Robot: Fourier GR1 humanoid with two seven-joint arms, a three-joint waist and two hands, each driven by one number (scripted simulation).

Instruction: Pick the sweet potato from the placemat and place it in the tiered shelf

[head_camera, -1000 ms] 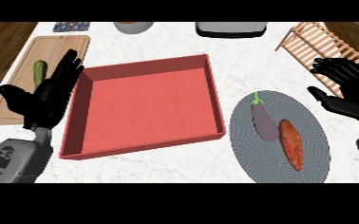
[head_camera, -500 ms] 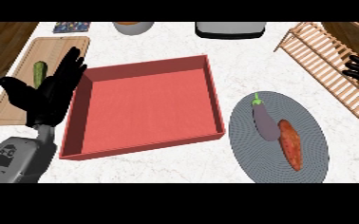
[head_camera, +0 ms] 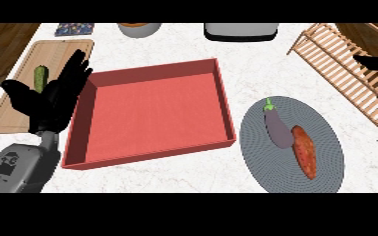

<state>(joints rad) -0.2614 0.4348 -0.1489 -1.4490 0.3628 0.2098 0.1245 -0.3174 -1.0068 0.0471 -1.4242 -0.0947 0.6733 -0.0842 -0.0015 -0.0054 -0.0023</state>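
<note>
Head view: the right hand (head_camera: 366, 61) has withdrawn to the right edge by the tiered shelf (head_camera: 332, 65); its grip state cannot be told. The left hand (head_camera: 59, 97) rests open. The sweet potato (head_camera: 304, 151) lies ungrasped on the placemat (head_camera: 325, 125), just beside the eggplant (head_camera: 278, 127). The pick has evidently not begun.

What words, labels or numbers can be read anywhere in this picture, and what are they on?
No text can be read anywhere.
On the small patterned blue item at the far left: colourful markings, too blurred to read.
On the left forearm: a dark mark on the grey casing, not legible as letters.
</note>
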